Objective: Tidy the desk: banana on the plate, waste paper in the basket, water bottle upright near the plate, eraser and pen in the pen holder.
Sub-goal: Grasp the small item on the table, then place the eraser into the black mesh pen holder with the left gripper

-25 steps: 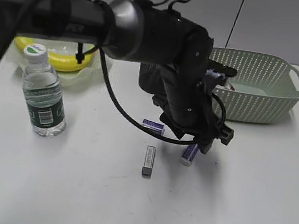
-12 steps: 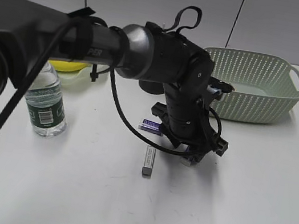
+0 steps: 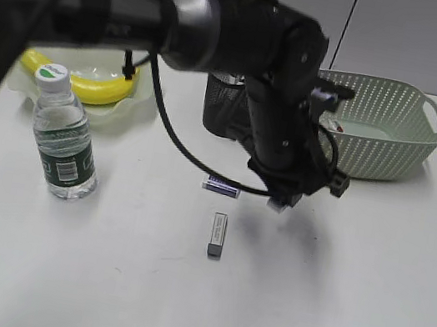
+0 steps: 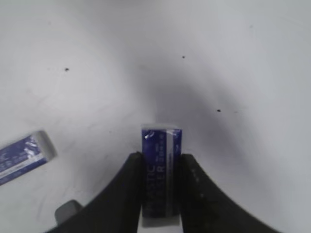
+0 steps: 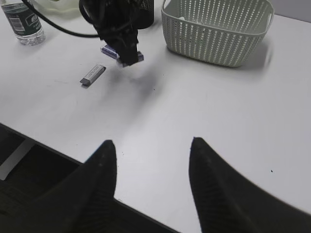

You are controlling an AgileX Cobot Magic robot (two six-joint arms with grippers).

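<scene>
My left gripper (image 4: 160, 194) clamps a blue-sleeved rectangular eraser (image 4: 161, 160) above the smooth white desk (image 3: 362, 307) near its middle, front half mostly bare. My right gripper (image 5: 150, 174) hangs spread apart, holding nothing, over the near edge, perforated basket (image 5: 218, 29) beyond.

The white table (image 3: 362, 307) fills most of the exterior view. A grey panelled wall (image 3: 427, 39) runs along 12 o'clock, with 2 dark seams at 11 and 1 o'clock. In the left wrist view, 3 dark specks (image 4: 66, 69) dot the tabletop. Dark floor (image 5: 29, 194) shows at 7 o'clock in the right wrist view.
</scene>
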